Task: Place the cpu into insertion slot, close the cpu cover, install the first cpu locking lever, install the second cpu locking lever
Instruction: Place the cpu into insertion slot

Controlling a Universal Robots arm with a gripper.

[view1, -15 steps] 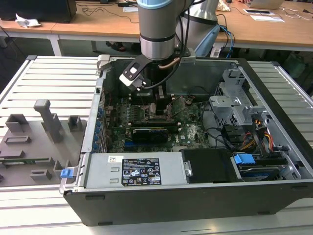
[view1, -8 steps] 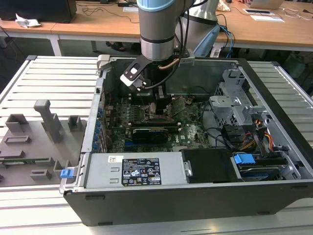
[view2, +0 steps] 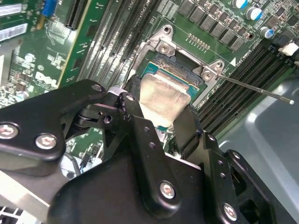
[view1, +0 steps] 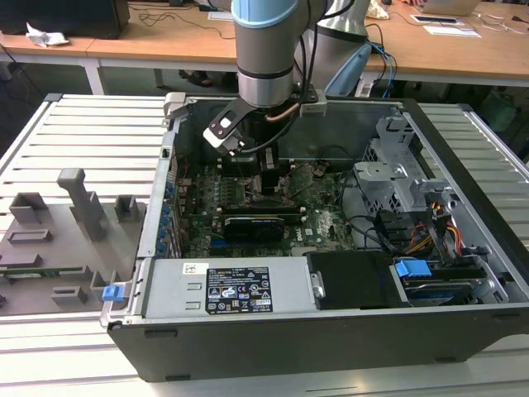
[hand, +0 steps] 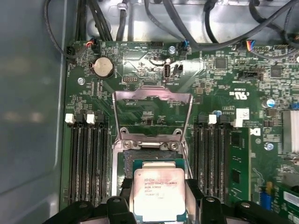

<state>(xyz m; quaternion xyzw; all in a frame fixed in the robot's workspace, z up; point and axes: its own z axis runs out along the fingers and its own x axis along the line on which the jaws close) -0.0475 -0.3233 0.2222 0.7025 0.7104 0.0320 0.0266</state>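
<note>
My gripper (view1: 269,178) reaches down into the open computer case. The cpu (hand: 159,193), a square chip with a silver-grey face, sits between the two black fingers (hand: 194,189), which press on its opposite sides. In both wrist views it is over the insertion slot (hand: 128,161), level and very close to it; whether it rests in it I cannot tell. The cpu cover (hand: 152,92), a metal frame with a square window, stands swung open beyond the slot. In the second wrist view the cpu (view2: 163,100) lies by the slot's metal rim (view2: 184,63). A thin locking lever (view2: 257,88) sticks out sideways, unlatched.
Long black memory slots (hand: 86,158) flank the socket on both sides. A black expansion card (view1: 252,225), a power supply (view1: 235,289) and a drive cage (view1: 405,174) crowd the case. A grey fixture plate (view1: 58,240) lies at the exterior view's left.
</note>
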